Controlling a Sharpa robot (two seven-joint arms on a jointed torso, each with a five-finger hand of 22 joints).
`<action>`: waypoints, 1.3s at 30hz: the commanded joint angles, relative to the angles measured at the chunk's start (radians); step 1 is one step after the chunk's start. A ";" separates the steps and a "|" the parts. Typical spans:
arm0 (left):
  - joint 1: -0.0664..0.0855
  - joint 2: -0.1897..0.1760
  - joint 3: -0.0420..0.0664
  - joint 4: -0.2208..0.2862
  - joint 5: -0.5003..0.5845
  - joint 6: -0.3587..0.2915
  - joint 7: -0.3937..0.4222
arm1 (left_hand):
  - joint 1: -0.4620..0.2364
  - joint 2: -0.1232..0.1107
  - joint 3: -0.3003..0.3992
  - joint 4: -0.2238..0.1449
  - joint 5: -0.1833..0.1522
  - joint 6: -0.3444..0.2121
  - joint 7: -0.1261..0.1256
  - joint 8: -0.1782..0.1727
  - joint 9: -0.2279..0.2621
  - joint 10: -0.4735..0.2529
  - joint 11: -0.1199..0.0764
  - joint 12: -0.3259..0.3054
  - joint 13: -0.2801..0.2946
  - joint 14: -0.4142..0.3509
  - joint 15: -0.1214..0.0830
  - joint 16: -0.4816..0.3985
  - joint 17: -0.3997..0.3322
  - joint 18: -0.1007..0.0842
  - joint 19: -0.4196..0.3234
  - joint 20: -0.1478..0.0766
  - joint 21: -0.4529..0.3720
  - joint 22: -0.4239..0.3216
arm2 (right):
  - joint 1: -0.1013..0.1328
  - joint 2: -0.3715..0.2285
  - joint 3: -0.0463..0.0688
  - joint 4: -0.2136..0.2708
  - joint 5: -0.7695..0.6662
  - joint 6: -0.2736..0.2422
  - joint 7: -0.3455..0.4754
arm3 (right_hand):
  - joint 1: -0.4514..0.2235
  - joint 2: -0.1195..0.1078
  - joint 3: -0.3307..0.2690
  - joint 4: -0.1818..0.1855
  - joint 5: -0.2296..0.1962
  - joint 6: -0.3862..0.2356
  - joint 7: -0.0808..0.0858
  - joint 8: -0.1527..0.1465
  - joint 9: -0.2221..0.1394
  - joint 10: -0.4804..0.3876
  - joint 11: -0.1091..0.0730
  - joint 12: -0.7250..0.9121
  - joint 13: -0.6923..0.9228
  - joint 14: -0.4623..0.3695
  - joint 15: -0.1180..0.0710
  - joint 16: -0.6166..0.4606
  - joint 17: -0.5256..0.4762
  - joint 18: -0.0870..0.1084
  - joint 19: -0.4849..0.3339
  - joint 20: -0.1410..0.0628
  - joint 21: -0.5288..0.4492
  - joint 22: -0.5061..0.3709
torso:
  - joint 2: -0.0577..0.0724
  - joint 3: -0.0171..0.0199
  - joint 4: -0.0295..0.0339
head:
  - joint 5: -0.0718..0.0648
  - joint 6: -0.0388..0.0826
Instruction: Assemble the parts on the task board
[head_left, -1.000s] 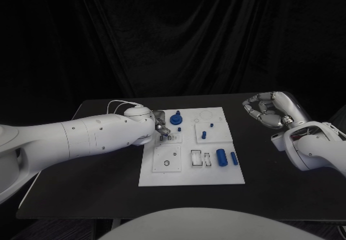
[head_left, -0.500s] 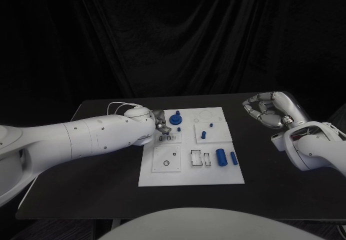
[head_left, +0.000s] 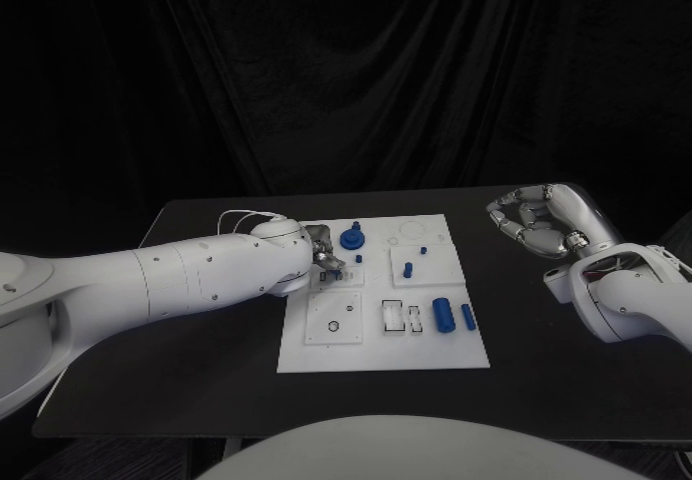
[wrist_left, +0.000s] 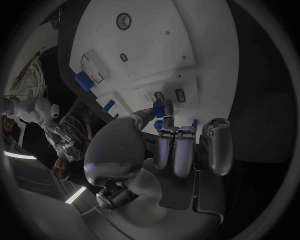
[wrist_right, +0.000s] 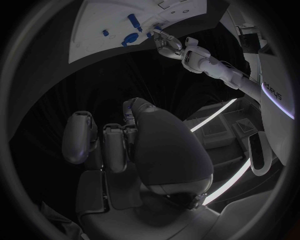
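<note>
My left hand (head_left: 326, 249) pinches a small blue part (wrist_left: 159, 108) over the task board (head_left: 382, 355)'s far-left corner; since a second ago it has edged slightly toward the board's middle, so I judge placement is close. The blue cylinder (head_left: 443, 314) lies to its right. My right hand (head_left: 528, 222) hovers off the board, fingers curled on nothing.

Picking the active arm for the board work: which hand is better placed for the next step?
Left. The left hand is already over the task board's far left part, fingers around a small blue part. The right hand is raised off to the board's side, fingers curled on nothing.
</note>
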 joint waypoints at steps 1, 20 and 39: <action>-0.003 0.003 0.001 0.000 0.015 0.005 0.008 | -0.012 0.003 -0.003 0.005 -0.006 0.009 0.002 -0.005 0.002 0.104 -0.008 0.004 0.263 0.104 -0.004 0.003 0.263 0.002 -0.001 -0.004 -0.004 0.056 | -0.002 -0.002 0.001 0.002 -0.001 0.004 -0.015 | 0.006 -0.003 0.008 0.000 0.006 -0.006 -0.001 0.007 -0.001 -0.005 0.000 -0.005 0.056 0.059 -0.007 -0.004 0.165 0.003 0.000 0.000 -0.003 0.166 | 0.001 0.0000 0.0004 | 0.000 0.000; -0.011 0.004 0.001 -0.002 0.015 0.016 0.007 | -0.014 0.004 -0.010 0.008 -0.018 0.008 0.002 -0.009 0.004 0.104 -0.008 0.004 0.263 0.104 -0.004 0.003 0.263 0.003 -0.005 -0.004 -0.007 0.051 | -0.002 -0.004 0.001 0.004 -0.001 0.008 -0.019 | 0.005 -0.005 0.008 -0.001 0.006 -0.005 -0.001 0.008 -0.001 -0.005 0.000 -0.005 0.056 0.059 -0.007 -0.004 0.165 0.003 0.001 0.000 -0.003 0.166 | 0.000 0.0002 -0.0002 | -0.001 0.000; -0.017 0.005 0.001 -0.002 0.015 0.026 0.009 | -0.014 0.010 -0.024 0.012 -0.061 0.008 0.003 -0.019 0.009 0.104 -0.007 0.004 0.263 0.104 -0.003 0.003 0.263 0.005 -0.009 -0.003 -0.013 0.046 | -0.002 0.000 0.001 0.000 -0.001 0.013 -0.026 | 0.004 -0.006 0.008 -0.001 0.006 -0.005 -0.001 0.009 -0.001 -0.003 0.000 -0.004 0.057 0.060 -0.007 -0.003 0.166 0.003 0.001 0.000 -0.004 0.166 | 0.000 0.0001 -0.0001 | -0.002 0.000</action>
